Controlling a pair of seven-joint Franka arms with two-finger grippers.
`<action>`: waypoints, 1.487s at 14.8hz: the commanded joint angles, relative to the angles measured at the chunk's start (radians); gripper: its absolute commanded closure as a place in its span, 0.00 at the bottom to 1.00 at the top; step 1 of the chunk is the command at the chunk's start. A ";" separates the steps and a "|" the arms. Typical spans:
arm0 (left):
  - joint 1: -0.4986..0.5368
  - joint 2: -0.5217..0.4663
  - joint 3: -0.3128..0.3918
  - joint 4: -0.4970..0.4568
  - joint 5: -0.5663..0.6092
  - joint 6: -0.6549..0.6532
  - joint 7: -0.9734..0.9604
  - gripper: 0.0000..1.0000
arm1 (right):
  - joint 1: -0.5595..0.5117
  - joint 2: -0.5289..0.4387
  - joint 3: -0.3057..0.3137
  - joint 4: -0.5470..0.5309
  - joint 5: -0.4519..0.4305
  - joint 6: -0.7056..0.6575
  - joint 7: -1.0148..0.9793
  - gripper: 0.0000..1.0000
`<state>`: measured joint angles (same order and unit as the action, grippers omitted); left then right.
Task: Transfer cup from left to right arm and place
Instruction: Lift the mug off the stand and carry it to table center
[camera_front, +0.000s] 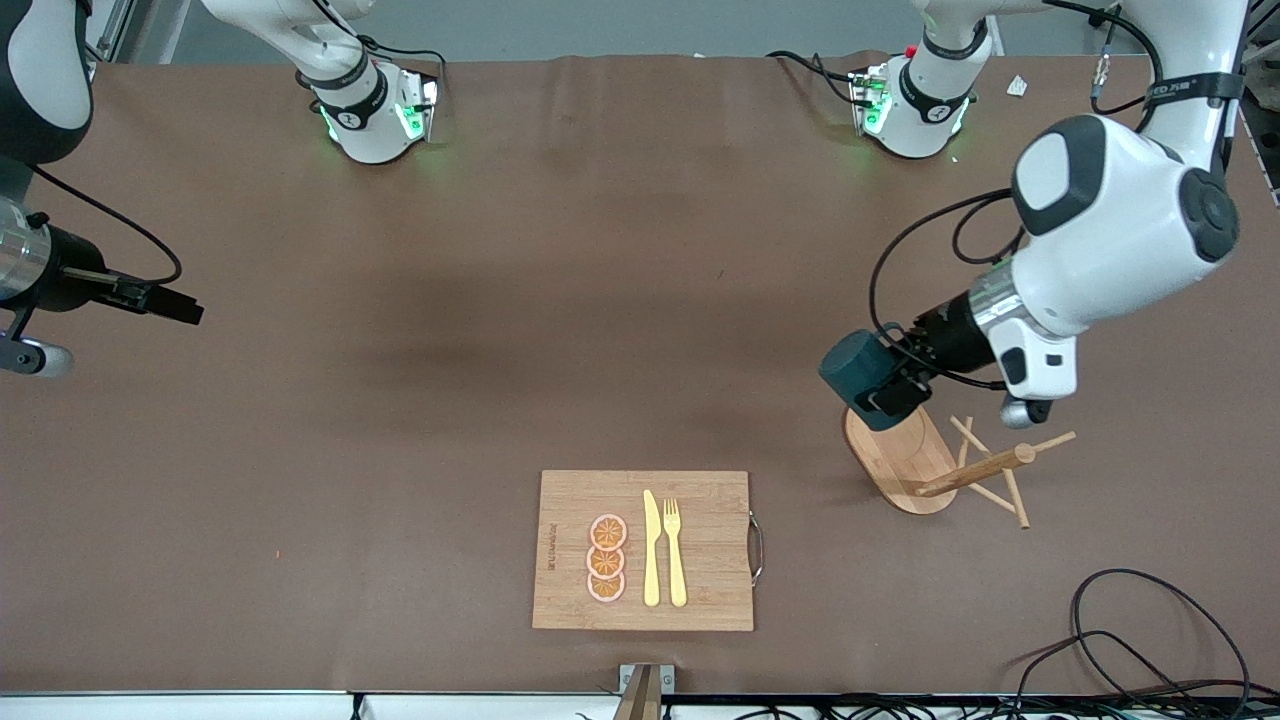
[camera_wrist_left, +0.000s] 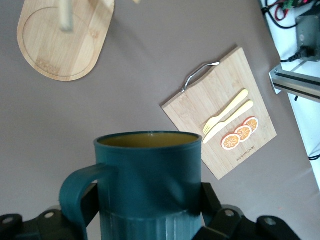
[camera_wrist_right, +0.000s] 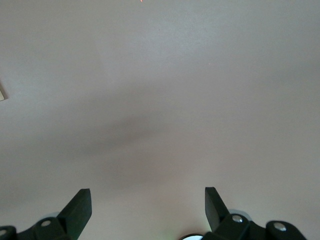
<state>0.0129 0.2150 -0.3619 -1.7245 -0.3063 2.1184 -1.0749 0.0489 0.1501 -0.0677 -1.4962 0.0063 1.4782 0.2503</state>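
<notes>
1. The left gripper (camera_front: 885, 385) is clamped on the cup (camera_front: 858, 372), one finger on each side of its ribbed wall, and holds it in the air over the oval base of the wooden mug stand (camera_front: 900, 462), toward the left arm's end of the desk.
2. In the left wrist view the cup (camera_wrist_left: 148, 184) is held firmly, mouth pointing away from the wrist and handle out to one side; whether it leans is hard to judge from the front.
3. The right gripper (camera_front: 170, 302) waits over bare brown desk (camera_front: 480, 300) at the right arm's edge, fingers (camera_wrist_right: 80, 210) spread wide with nothing between them.
4. The step in hand looks like carrying the cup to the handover.
5. Next, both grippers need to meet over the desk's middle, clear of the cutting board (camera_front: 700, 500), with the right closing on a free part of the cup before the left lets go.
</notes>
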 joint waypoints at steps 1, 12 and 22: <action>-0.068 -0.002 -0.012 0.032 0.107 0.023 -0.100 0.36 | 0.003 -0.015 -0.001 -0.007 0.009 -0.001 0.018 0.00; -0.447 0.052 -0.014 0.039 0.714 0.080 -0.313 0.35 | 0.003 -0.014 -0.001 -0.007 0.008 0.010 0.018 0.00; -0.721 0.268 -0.014 0.054 1.419 0.075 -0.655 0.38 | 0.005 -0.015 -0.003 -0.010 0.009 0.010 0.018 0.00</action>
<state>-0.6851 0.4287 -0.3803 -1.7030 0.9903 2.1960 -1.6629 0.0491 0.1501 -0.0679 -1.4961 0.0063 1.4843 0.2505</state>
